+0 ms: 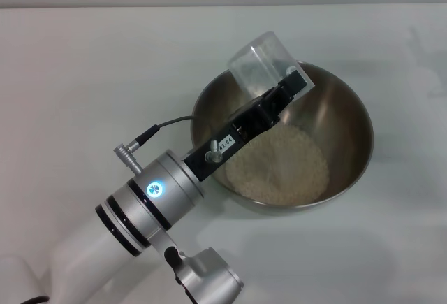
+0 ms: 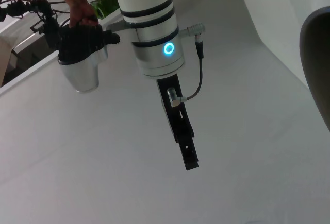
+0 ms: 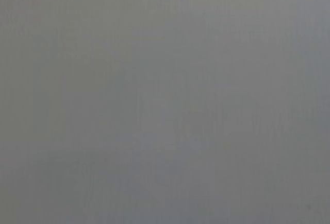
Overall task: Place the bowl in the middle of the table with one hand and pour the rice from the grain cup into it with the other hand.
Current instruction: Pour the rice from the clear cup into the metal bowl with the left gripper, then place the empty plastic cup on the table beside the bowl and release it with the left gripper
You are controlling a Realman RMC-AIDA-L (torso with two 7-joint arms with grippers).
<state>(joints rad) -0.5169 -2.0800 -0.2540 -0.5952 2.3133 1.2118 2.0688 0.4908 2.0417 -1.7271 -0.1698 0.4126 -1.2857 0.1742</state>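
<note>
The steel bowl [image 1: 342, 129] stands on the white table [image 1: 84, 73], right of centre, with a mass of pale rice [image 1: 279, 164] in its bottom. My left gripper [image 1: 283, 87] reaches in from the lower left and is shut on the clear grain cup [image 1: 260, 63]. It holds the cup tipped over the bowl's far left rim, and the cup looks empty. The left wrist view shows a dark edge of the bowl [image 2: 317, 54] and my right gripper [image 2: 191, 162] hanging above bare table, apart from the bowl. The right wrist view is plain grey.
The table's far edge [image 1: 223, 5] runs along the top of the head view. In the left wrist view a person's hand shows behind the black and silver camera mounted on my right arm [image 2: 154, 38].
</note>
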